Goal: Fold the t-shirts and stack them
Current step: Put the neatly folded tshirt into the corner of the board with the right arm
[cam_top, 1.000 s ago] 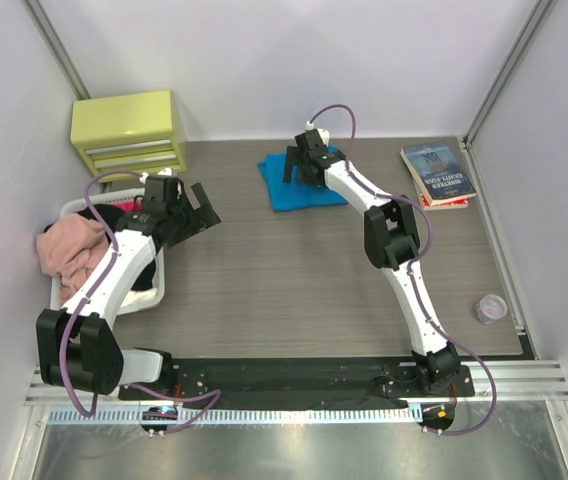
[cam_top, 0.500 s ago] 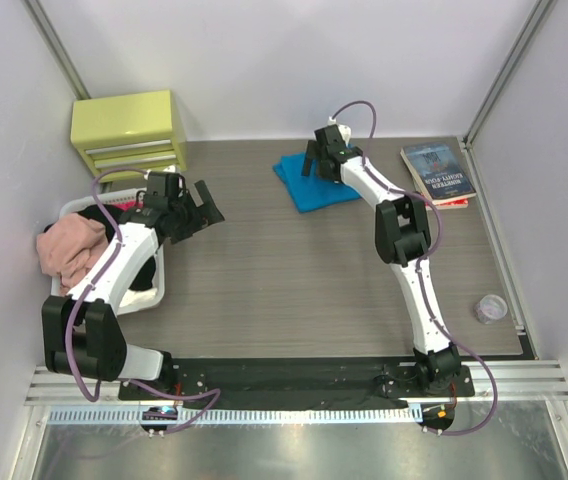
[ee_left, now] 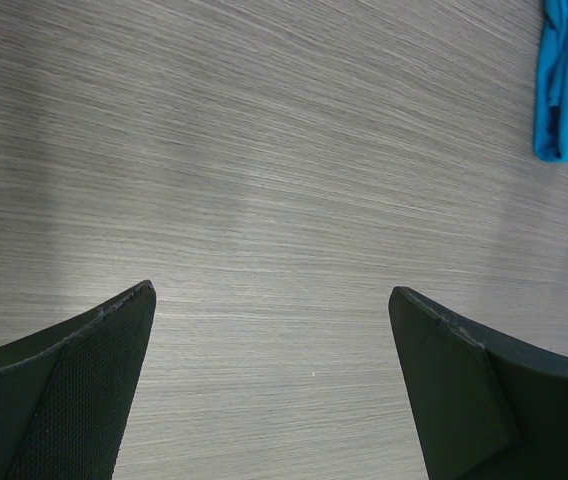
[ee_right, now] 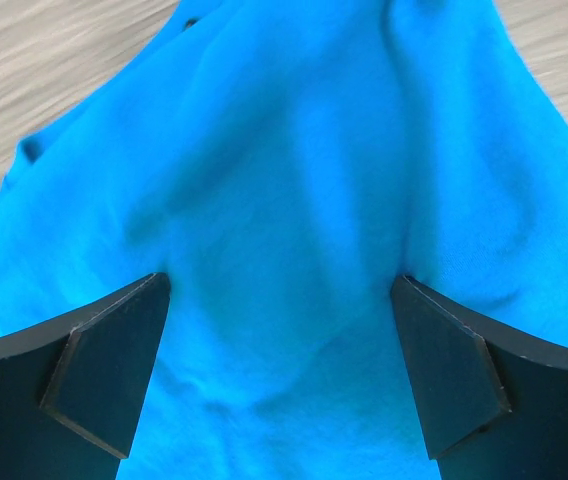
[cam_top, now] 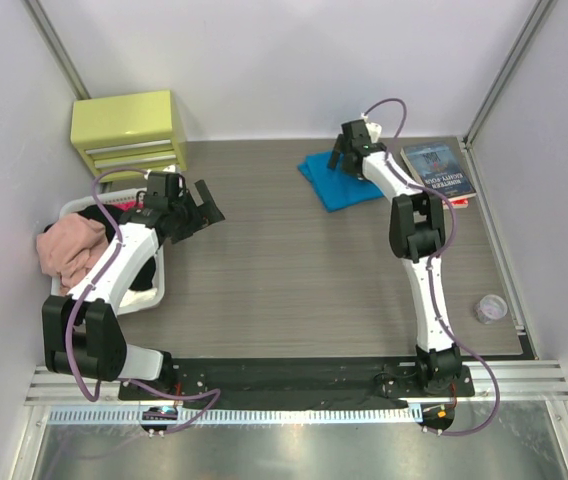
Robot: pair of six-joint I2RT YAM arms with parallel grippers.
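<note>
Far side of desk (cam_top: pixel 264 260), right of middle: turquoise t-shirt (cam_top: pixel 332 188), lying flat in a rough, lopsided fold, near the books (cam_top: pixel 439 170).

Over its far edge: right fingers (cam_top: pixel 347 153), spread wide. In the wrist view, blue cloth across the whole gap, soft ridges and one crease between the two tips, nothing pinched. Pressing on the cloth or hanging just above it: cannot tell.

Near the white basket (cam_top: pixel 157 272): left fingers (cam_top: pixel 204 204), also spread wide and empty, over bare wood-grain. Strip of turquoise at the far right edge of that wrist view.

In the basket: pink t-shirt (cam_top: pixel 69 245) heaped over the rim, darker cloth beneath.

Handling, as judged:
- Light, limp, no stiffness. Certain to sag and fall open if lifted by one layer.
- Some drag against the desk likely, but a slide in one piece rather than bunching when pushed.
- Not fragile; firm pinch acceptable.
- Best hold: a folded edge or corner, all layers caught together across the thickness.
- For carrying flat: two corners, one per arm.
- Middle of the panel to be avoided: only a tent of the top layer there.
</note>
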